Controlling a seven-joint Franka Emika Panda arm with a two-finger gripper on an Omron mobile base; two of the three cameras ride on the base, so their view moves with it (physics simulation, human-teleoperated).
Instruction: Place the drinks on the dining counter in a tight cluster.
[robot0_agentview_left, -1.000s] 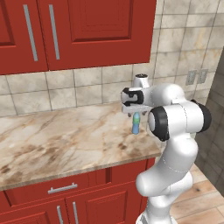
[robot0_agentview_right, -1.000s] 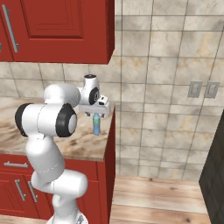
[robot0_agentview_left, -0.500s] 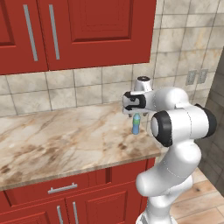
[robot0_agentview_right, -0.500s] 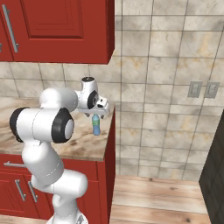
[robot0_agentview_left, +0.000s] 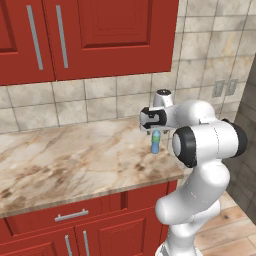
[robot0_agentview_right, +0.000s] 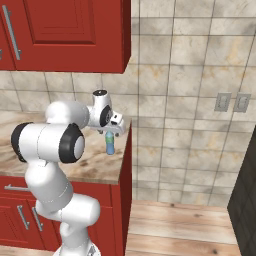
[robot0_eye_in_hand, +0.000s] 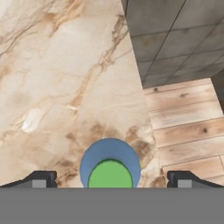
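Bottle upright on the marbled counter (robot0_agentview_left: 75, 160), folks: the slim water bottle (robot0_agentview_left: 155, 142) stands with its long axis vertical, green top up, near the counter's right end and about midway between the front edge and the backsplash. From the right base view the bottle (robot0_agentview_right: 110, 143) sits just below the hand, not far from the counter's end. The gripper (robot0_eye_in_hand: 110, 178) hangs directly above it, pointing straight down, jaws spread wide with one dark fingertip (robot0_eye_in_hand: 41, 178) on each side of the bottle's round blue body (robot0_eye_in_hand: 110, 164) and clear daylight between pads and bottle, so nothing is gripped. Around it, the countertop is bare marble; a tiled backsplash (robot0_agentview_left: 100, 100) rises behind, red wall cabinets (robot0_agentview_left: 90, 35) hang overhead, red drawers (robot0_agentview_left: 70, 216) sit below. Past the counter's end, wooden floor (robot0_eye_in_hand: 188, 127) and grey tiled wall (robot0_eye_in_hand: 175, 39). The bottle's label is too small to read.
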